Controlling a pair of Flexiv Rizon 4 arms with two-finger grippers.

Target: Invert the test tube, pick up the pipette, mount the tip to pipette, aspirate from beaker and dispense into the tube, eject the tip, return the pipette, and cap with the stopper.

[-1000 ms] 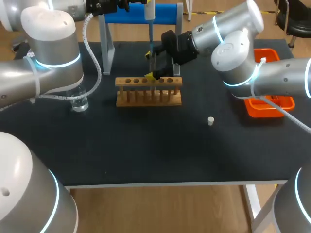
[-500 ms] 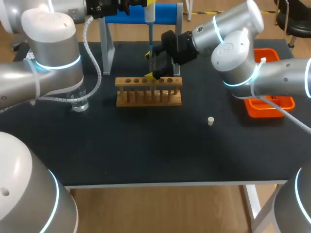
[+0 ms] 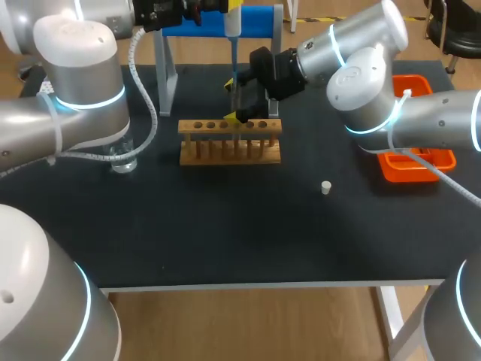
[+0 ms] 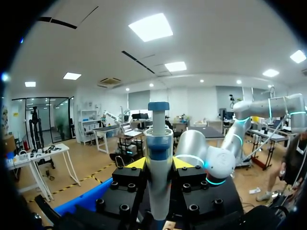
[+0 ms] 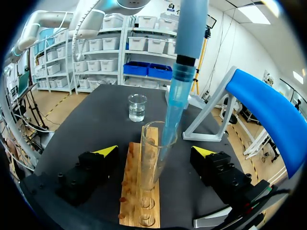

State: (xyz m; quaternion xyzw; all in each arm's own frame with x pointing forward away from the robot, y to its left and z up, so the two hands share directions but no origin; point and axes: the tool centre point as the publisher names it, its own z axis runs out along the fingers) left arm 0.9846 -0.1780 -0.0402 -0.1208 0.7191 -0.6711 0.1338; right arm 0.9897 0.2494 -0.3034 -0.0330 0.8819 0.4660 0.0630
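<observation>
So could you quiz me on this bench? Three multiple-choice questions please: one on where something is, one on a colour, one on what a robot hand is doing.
1. Where is the pipette tip?
A. in a beaker
B. lying flat on the table
C. inside the mouth of the test tube

2. What colour is the tray at the table's right side?
A. orange
B. green
C. white

3. How is the right end effector?
A. shut on a beaker
B. open, one finger on either side of the test tube
C. shut on a wooden rack

Answers:
1 C: the right wrist view shows the tip dipping into the tube's open top.
2 A: the head view shows it bright orange.
3 B: both yellow-tipped fingers stand clear of the glass.
</observation>
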